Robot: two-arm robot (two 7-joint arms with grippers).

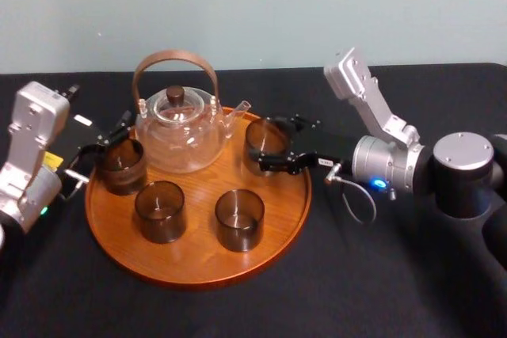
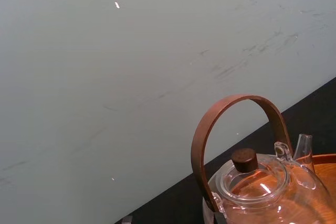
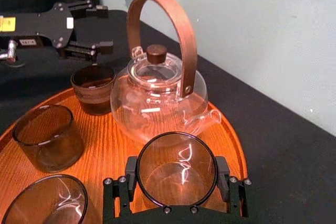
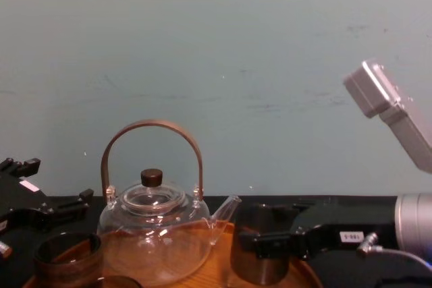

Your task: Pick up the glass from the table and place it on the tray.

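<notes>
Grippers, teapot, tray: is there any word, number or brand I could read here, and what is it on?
Nothing reads clearly.
White label on the right gripper: dark characters, too blurred to read.
Yellow sticker and white tag on the left gripper: too small to read.
Teapot and tray: no writing.
</notes>
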